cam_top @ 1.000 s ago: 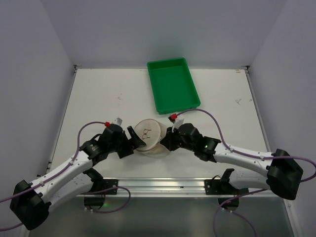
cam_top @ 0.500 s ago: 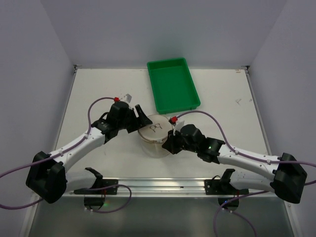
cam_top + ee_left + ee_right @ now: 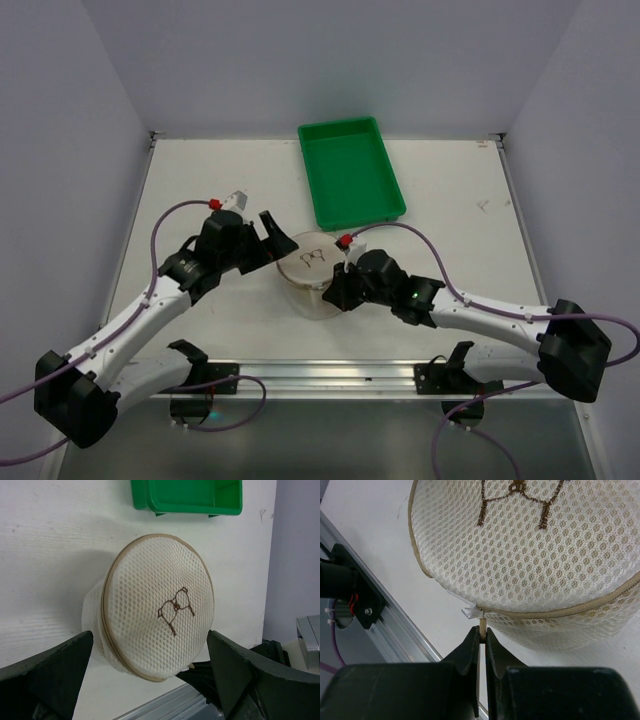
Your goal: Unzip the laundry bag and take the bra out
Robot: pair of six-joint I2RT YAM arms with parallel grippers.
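Note:
The laundry bag (image 3: 308,268) is a white mesh drum with a tan-rimmed round lid and a dark emblem, lying mid-table. It sits in the middle of the left wrist view (image 3: 157,605) and fills much of the right wrist view (image 3: 530,555). Its zipper runs shut along the rim. My right gripper (image 3: 336,290) is at the bag's near right edge, shut (image 3: 482,632) on the small tan zipper pull (image 3: 482,624). My left gripper (image 3: 266,243) is open, just left of the bag, with its fingers (image 3: 55,665) spread wide and not touching it. The bra is hidden.
A green rectangular tray (image 3: 350,172) stands behind the bag and shows at the top of the left wrist view (image 3: 187,497). The metal rail (image 3: 330,375) runs along the table's near edge, close under the right gripper (image 3: 395,640).
My left gripper swung from the bag's near left side up to its far left side, then drew back slightly. The bag shifted a little away and right. The right gripper stayed at the rim.

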